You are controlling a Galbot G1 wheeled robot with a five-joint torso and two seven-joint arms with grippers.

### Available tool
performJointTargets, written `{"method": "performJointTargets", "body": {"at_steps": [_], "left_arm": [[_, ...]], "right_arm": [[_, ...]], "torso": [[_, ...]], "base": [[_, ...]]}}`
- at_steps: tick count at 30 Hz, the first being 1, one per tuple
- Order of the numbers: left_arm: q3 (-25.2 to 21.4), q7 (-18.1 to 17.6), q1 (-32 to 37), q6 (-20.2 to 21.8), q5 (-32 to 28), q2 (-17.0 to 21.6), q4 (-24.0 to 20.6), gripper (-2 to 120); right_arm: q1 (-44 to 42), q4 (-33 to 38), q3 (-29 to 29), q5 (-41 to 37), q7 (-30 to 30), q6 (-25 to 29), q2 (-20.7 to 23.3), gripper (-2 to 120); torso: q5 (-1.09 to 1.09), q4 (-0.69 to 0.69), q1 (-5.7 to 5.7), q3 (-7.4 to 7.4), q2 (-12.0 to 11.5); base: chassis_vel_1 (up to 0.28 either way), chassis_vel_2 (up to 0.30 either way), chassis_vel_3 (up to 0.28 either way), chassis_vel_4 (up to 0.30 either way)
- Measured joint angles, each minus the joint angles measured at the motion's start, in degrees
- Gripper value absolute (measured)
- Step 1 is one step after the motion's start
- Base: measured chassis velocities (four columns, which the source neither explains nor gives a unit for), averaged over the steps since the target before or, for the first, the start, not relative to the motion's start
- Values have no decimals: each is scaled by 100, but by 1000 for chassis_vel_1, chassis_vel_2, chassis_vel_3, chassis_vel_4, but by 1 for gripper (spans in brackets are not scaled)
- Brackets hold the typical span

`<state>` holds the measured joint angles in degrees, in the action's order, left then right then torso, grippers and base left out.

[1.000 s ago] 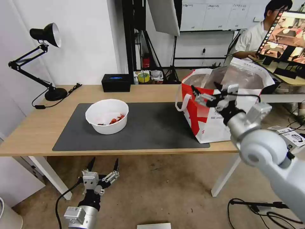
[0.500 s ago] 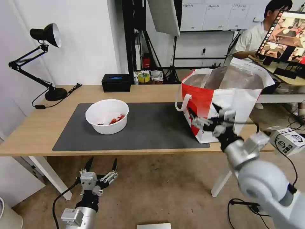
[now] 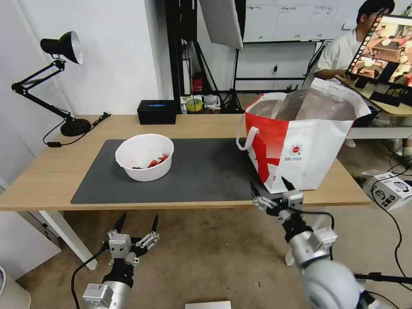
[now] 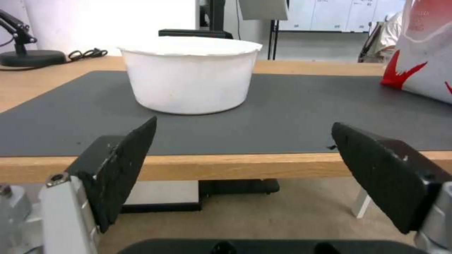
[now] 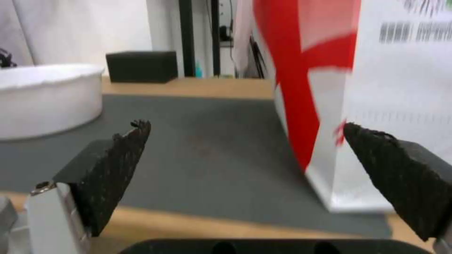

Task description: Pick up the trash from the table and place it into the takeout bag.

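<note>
Head view: white bowl (image 3: 144, 162) on table (image 3: 43, 171) holds red scraps (image 3: 157, 161).

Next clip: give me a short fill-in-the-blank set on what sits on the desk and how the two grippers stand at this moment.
1. The white bowl on the dark grey mat holds scraps coloured ____.
2. The takeout bag stands at the robot's ____ end of the table.
3. The left gripper and the right gripper both have their fingers ____.
4. Behind the bowl, at the table's far edge, sits a box coloured ____.

Missing words: red; right; open; black
</note>
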<state>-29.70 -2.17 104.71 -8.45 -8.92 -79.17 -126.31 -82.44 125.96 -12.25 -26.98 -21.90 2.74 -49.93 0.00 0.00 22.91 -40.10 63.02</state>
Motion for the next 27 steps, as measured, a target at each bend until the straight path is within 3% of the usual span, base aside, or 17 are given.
{"method": "performJointTargets", "body": {"at_steps": [12, 27], "left_arm": [[2, 9, -8, -18, -23, 6, 39, 100], [-45, 13, -12, -29, -60, 35, 85, 100]], "right_arm": [[-590, -775, 546, 826, -20, 612, -665, 100], [-485, -855, 614, 882, 9, 672, -712, 100]], "torso": [[0, 0, 0, -1, 0], [0, 0, 0, -1, 0]], "base": [[0, 0, 0, 0], [0, 0, 0, 0]]}}
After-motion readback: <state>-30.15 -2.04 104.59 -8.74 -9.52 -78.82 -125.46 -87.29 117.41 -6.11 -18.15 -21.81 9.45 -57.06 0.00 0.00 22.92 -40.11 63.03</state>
